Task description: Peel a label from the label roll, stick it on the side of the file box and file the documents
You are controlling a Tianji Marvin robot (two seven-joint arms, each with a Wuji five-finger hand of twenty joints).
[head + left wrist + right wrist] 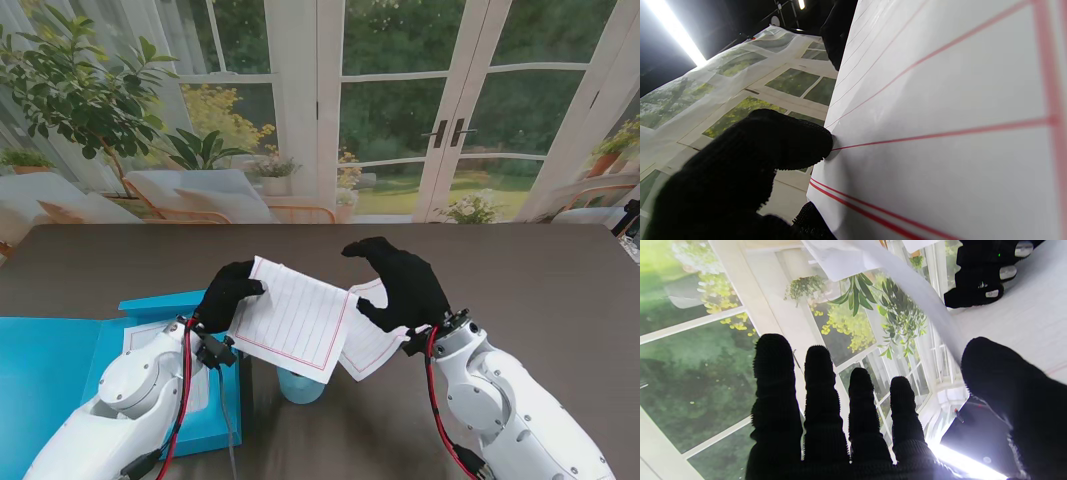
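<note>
Your left hand [228,295] is pinched shut on the left edge of a ruled sheet [295,318], holding it up off the table [540,290] in front of you; in the left wrist view a gloved fingertip [796,140] presses right against the paper's edge where a red line runs out from it. That sheet is white, printed with fine lines and framed by a red border, and it hangs tilted, its far corner raised and its near corner dipping toward you. Your right hand [400,282] sits just beside it on the right, fingers spread and curled loosely; the right wrist view shows four fingers [821,386] standing apart with nothing between them, the thumb out to one side against white paper. A second white sheet [368,345] lies under and behind that hand, overlapping the first, and you cannot tell from these views whether the thumb actually grips it. You can see the blue file box [60,375] lying open on the table at your left, near your left forearm, with a white page inside it. A pale blue round object [300,387] peeks out beneath the lifted sheet, near to you; what it is cannot be made out.
</note>
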